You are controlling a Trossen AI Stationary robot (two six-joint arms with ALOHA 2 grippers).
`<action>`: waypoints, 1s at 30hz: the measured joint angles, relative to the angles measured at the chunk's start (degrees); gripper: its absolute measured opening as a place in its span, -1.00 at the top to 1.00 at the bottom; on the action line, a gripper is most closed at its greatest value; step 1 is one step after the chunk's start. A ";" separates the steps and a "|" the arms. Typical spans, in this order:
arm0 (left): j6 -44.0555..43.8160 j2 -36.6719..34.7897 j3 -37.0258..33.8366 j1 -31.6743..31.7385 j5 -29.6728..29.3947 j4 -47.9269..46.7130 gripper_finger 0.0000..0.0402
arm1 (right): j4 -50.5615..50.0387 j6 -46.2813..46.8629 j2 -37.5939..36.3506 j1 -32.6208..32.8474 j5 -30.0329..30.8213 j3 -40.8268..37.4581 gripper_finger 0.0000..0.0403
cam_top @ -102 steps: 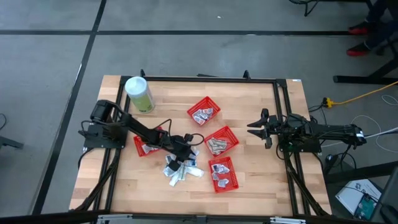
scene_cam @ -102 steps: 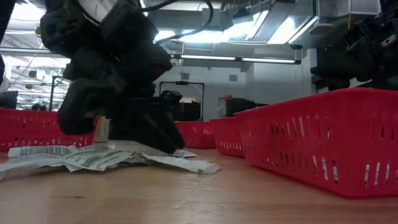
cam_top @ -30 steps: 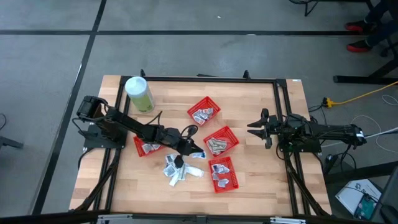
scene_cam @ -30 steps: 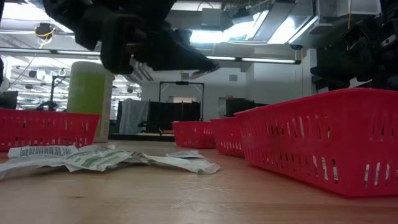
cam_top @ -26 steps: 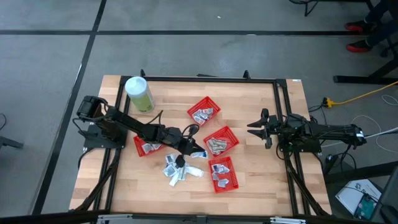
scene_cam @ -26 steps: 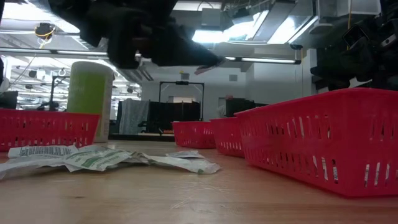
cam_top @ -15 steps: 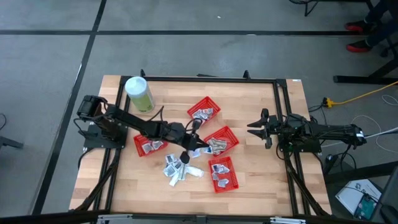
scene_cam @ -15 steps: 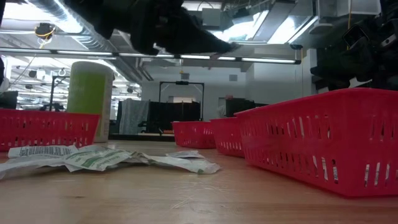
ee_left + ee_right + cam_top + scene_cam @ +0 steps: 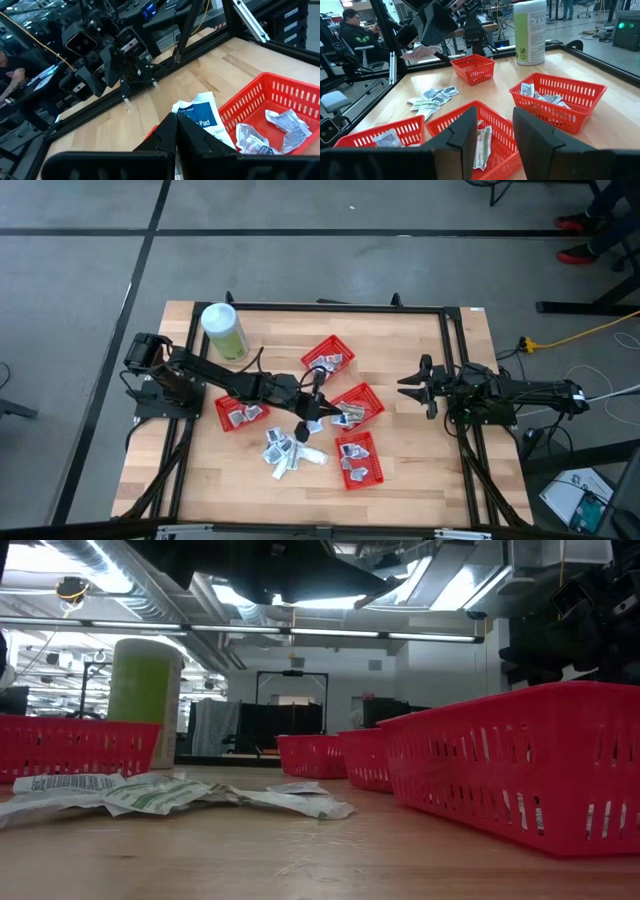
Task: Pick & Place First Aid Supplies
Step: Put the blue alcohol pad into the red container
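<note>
At upper left of the high view, a pale-green canister [image 9: 225,331] upright on the wooden surface [image 9: 400,480]. Below it, a red basket [image 9: 238,413] holding packets. Lower centre — a loose heap of first aid supplies [image 9: 288,453] lying flat on the bare wood, left of the lowest basket [image 9: 359,460]. Just above the heap, left end effector [image 9: 322,420] raised over the near edge of the middle basket [image 9: 357,406], fingers pressed together, pinching a white-and-blue pad packet [image 9: 202,117]; seen in the left wrist view with the lowest basket's crumpled packets beside it. Above centre, a fourth basket [image 9: 329,358] also with packets. At right — right end effector [image 9: 412,388] hovering over bare wood, well apart from the baskets, fingers [image 9: 460,137] spread, holding nothing.
</note>
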 joint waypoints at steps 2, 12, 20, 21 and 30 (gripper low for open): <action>-0.02 0.00 0.01 0.00 0.00 -0.05 0.99 | 0.00 0.00 0.00 0.00 0.02 0.00 0.37; -0.02 0.47 0.03 -0.83 9.22 1.13 0.98 | 0.00 0.00 -0.02 0.00 0.00 0.00 0.37; -0.02 8.18 0.20 -2.55 9.88 13.29 0.98 | 0.00 0.00 0.00 -0.01 0.02 0.00 0.37; -0.13 9.23 0.43 -2.77 9.54 13.77 0.98 | 0.00 0.00 -0.01 0.00 0.00 0.00 0.37; -1.04 19.26 6.87 -4.32 8.26 11.71 0.97 | 0.00 0.00 0.00 -0.02 0.00 0.00 0.37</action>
